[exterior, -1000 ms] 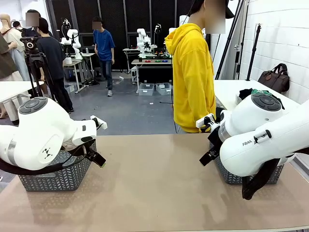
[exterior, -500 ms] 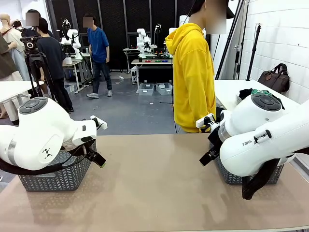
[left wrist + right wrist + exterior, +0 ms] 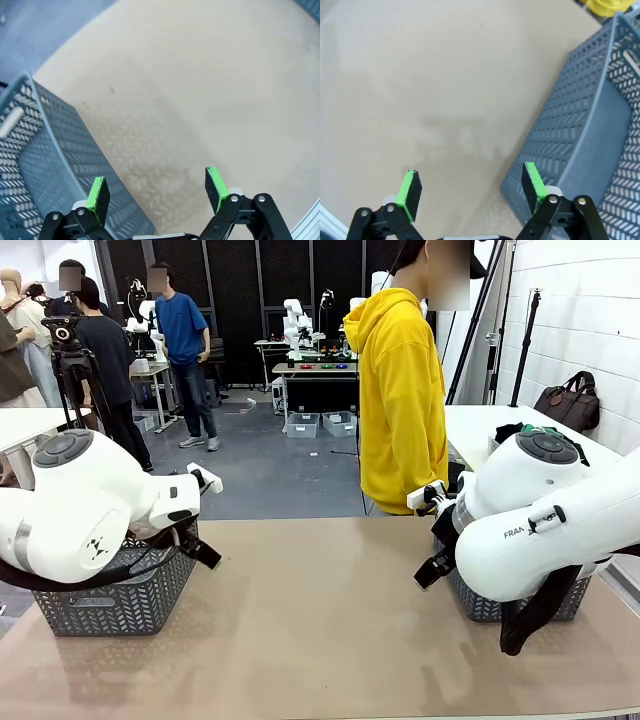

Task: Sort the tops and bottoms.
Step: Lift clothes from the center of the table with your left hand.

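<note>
Garments (image 3: pixel 508 433) lie heaped beyond the right arm — right gripper (image 3: pixel 470 186) nearer than left gripper (image 3: pixel 157 186), both agape and empty.

The left arm (image 3: pixel 75 505) reaches in low from its side, wrist tipped down and inward. The left gripper (image 3: pixel 156 186) holds its green pads (image 3: pixel 97 192) spread wide, with nothing between them. The right arm (image 3: pixel 550 530) mirrors that pose. The right gripper (image 3: pixel 471 184) is likewise spread wide and empty, though from the front its dark fingertips are hard to make out.
</note>
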